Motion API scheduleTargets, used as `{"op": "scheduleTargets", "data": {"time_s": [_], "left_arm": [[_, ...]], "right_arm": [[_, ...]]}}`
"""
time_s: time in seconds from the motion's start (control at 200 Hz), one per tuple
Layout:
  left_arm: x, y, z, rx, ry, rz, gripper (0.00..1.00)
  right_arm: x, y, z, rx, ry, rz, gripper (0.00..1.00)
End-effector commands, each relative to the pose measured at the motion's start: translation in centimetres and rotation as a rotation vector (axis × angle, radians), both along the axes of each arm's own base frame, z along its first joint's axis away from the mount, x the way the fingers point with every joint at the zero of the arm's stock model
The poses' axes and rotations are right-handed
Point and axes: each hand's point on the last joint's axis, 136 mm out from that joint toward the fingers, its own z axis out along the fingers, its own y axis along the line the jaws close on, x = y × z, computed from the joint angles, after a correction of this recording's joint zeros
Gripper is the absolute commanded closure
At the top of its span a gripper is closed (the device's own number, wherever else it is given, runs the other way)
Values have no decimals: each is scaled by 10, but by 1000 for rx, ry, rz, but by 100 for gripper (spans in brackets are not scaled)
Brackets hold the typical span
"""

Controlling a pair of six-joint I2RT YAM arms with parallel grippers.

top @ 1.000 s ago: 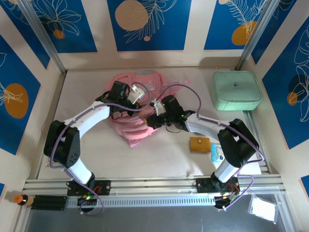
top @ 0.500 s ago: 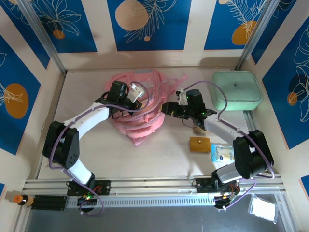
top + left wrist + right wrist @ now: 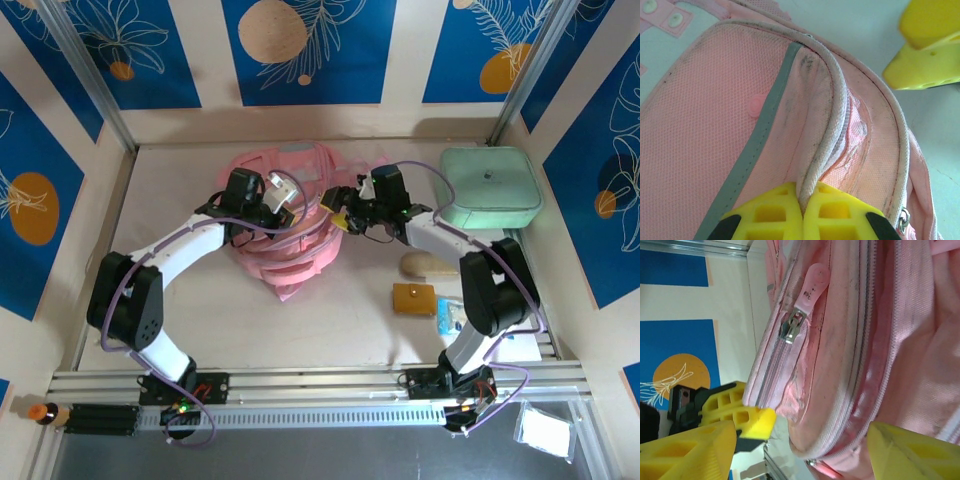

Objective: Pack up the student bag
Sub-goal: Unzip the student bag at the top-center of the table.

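Left end effector clamps the piped rim of the large soft pink fabric backpack. Right end effector, jaws apart, straddles its zipper seam, with the metal zipper slider just ahead.

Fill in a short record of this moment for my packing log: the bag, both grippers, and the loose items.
backpack: pink, slumped mid-table between the two arms
left gripper: shut, pinching the backpack's corded edge
right gripper: open, jaws either side of the backpack's zipped edge
zipper pull: pink tab, not gripped
loose items: green case at far right; brown pouch and blue packet near the right arm
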Motion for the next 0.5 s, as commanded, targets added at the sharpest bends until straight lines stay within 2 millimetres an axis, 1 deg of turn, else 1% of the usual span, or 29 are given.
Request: {"op": "scheduleTargets", "data": {"time_s": [0.0, 0.09, 0.16, 0.205, 0.25, 0.345, 0.39, 0.45, 0.495], "left_arm": [[-1, -6, 37, -99, -82, -36, 100], [-4, -6, 35, -102, -83, -48, 100], [-6, -6, 34, -100, -82, -52, 100], [-6, -5, 32, -94, -80, -51, 97], [-6, -3, 31, -88, -80, -41, 92], [-5, 4, 29, -76, -82, 5, 70], [-4, 9, 30, -74, -77, 48, 63], [-1, 19, 31, -79, -62, 137, 55], [2, 30, 31, -93, -43, 239, 52]], "right_arm": [[3, 15, 6, 60, 73, 5, 30], [8, 27, 9, 69, 84, 25, 29], [10, 34, 4, 59, 117, 36, 29], [11, 39, 2, 57, 128, 39, 29], [13, 42, -1, 56, 137, 41, 29], [16, 49, -7, 45, 157, 53, 29], [17, 52, -8, 39, 158, 64, 31], [17, 55, -11, 24, 164, 76, 35], [17, 58, -12, 15, 162, 89, 43]]}}
